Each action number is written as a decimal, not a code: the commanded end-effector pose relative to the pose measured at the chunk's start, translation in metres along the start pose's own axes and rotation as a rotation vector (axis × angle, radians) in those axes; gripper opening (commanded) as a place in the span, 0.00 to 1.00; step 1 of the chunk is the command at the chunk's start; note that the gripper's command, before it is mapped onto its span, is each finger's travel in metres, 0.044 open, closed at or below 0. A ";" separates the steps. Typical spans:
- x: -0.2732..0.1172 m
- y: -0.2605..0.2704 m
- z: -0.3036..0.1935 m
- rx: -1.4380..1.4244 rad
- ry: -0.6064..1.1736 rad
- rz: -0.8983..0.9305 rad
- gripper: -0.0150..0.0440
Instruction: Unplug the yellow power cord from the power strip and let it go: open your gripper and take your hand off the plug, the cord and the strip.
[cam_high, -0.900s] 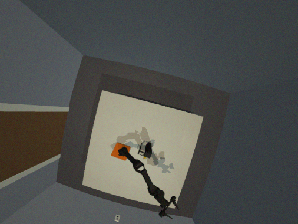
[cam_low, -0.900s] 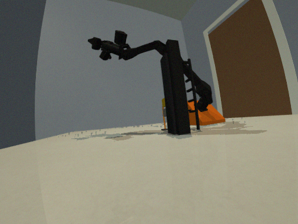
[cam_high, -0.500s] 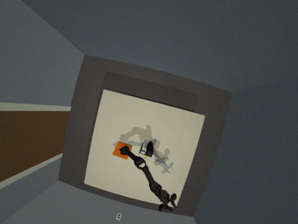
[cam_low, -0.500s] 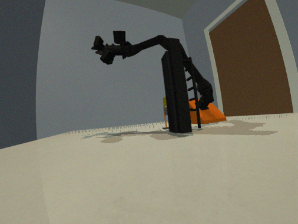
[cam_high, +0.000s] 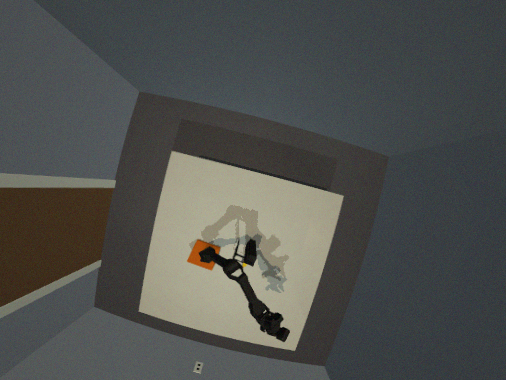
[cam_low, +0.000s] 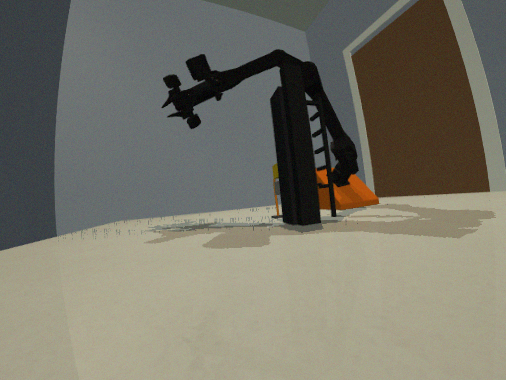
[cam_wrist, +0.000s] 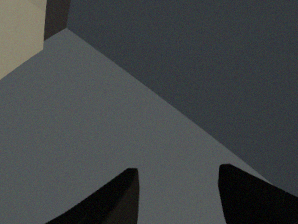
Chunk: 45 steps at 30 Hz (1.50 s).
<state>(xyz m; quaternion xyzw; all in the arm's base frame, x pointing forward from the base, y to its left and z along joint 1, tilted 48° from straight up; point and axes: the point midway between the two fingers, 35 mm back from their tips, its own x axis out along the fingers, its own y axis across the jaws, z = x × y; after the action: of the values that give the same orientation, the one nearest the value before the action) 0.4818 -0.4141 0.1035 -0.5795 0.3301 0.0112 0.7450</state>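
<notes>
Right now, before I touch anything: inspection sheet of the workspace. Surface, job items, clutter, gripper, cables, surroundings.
Surface: pale table top, with shadow patches around the strip.
Job's things: black power strip standing upright; yellow plug against its side, cannot tell whether it is seated.
Clutter: nothing seen apart from the orange base plate at the arm's foot.
Grippers: gripper high in the air, well away from the strip; jaws partly apart, nothing between them.
Cables: yellow cord shows as a thin line from the plug down to the surface; the rest is hidden.
Surroundings: grey walls, brown door, small white wall plate.
</notes>
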 end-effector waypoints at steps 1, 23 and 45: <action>-0.027 0.065 0.038 0.573 -0.043 0.304 0.53; -0.148 0.180 0.114 1.779 0.470 0.960 0.53; -0.289 0.229 0.176 2.491 1.748 1.175 0.53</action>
<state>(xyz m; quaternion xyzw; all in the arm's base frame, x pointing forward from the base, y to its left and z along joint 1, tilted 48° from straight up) 0.2683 -0.1062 0.0609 0.6796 0.6002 -0.2391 0.3475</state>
